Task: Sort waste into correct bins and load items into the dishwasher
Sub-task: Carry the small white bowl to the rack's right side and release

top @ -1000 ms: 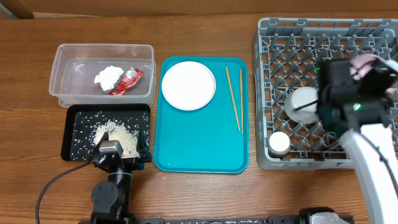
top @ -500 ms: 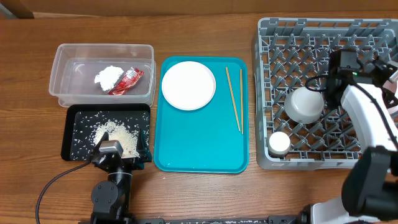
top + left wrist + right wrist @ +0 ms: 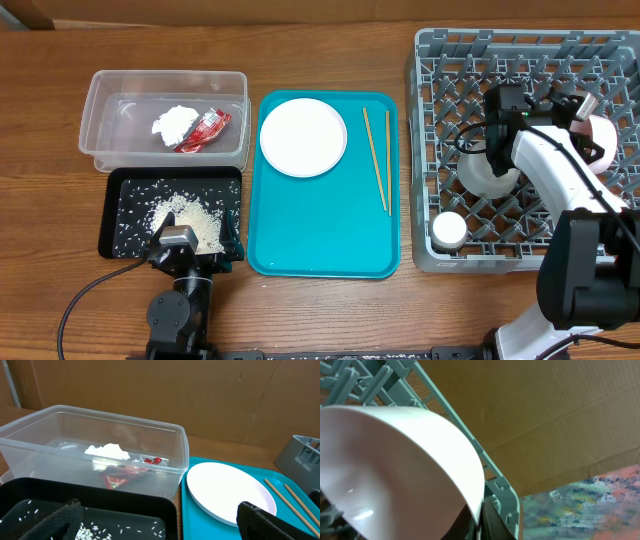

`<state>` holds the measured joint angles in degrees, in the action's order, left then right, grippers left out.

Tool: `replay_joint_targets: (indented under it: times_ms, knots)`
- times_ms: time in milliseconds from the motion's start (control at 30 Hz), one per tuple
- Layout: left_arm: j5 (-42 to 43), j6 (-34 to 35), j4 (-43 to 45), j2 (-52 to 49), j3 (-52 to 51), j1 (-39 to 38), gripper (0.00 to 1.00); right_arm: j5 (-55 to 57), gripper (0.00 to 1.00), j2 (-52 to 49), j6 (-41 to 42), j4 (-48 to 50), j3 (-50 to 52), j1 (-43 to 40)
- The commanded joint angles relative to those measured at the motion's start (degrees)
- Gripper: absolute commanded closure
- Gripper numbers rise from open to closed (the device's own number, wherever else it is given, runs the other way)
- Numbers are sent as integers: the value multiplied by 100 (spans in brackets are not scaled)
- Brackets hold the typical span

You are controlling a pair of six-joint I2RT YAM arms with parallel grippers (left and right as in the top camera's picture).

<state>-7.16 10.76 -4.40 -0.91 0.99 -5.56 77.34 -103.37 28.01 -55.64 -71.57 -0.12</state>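
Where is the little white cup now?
Overhead, the small cup sits in the grey dish rack, near-left corner, in front of the pale bowl, right of the teal tray.

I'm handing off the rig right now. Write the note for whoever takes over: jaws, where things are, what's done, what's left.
Left gripper: jaws open, empty, by the black tray.
Right gripper: jaws closed on the rim of the bowl, in the dish rack.
Done: tissue and red wrapper in the clear tub; rice in the black tray; cup in the rack.
Left: release the bowl; load the plate and two chopsticks from the teal tray.
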Motion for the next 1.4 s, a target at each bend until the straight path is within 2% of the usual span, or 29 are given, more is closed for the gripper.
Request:
replay_joint_targets:
  times_ms: [0, 133, 167, 200, 233, 267, 333, 433, 533, 700, 833, 900, 967, 1100, 1267, 1300, 1367]
  knots:
    - [-48, 85, 35, 59, -50, 46, 0, -101, 94, -26, 2, -127, 4, 76]
    - [-48, 85, 35, 59, -50, 46, 0, -385, 95, -22, 13, -369, 4, 146]
    - [-48, 85, 35, 59, -50, 46, 0, -398, 92, -15, 52, -402, 2, 181]
    - [-48, 85, 35, 59, -50, 46, 0, -400, 79, 4, 101, -426, -2, 249]
    - [-48, 85, 35, 59, -50, 46, 0, -402, 61, 26, 175, -431, -9, 321]
    - [-48, 85, 35, 59, -50, 46, 0, -417, 53, 79, 221, -431, -15, 426]
    - [-50, 85, 35, 59, -50, 46, 0, -466, 50, 205, 221, -402, -20, 654]
    - [-48, 85, 35, 59, -50, 46, 0, -695, 37, 420, 216, -367, -37, 981]
    - [-48, 85, 35, 59, -50, 46, 0, -1123, 35, 675, 192, -459, -157, 1373]
    - [-48, 85, 35, 59, -50, 46, 0, -1965, 34, 1032, -398, -780, -577, 2050]
    - [-48, 85, 35, 59, -50, 46, 0, -2756, 35, 1217, -332, -1075, -841, 2330]
    - [-48, 85, 35, 59, -50, 46, 0, -3211, 35, 1342, -15, -1110, -925, 2264]
    - [-50, 85, 35, 59, -50, 46, 0, -3582, 35, 1495, 254, -1073, -973, 2028]
    - [-48, 85, 35, 59, -50, 46, 0, -5167, 21, 1910, 262, -861, -1032, 498]
    - [-50, 85, 35, 59, -50, 46, 0, -7573, 21, 1908, 85, -726, -1032, -1812]
    - [-48, 85, 35, 59, -50, 46, 0, -8041, 25, 1871, 24, -691, -1029, -2286]
    - [-48, 85, 35, 59, -50, 46, 0, -8542, 27, 1799, -20, -612, -1029, -3038]
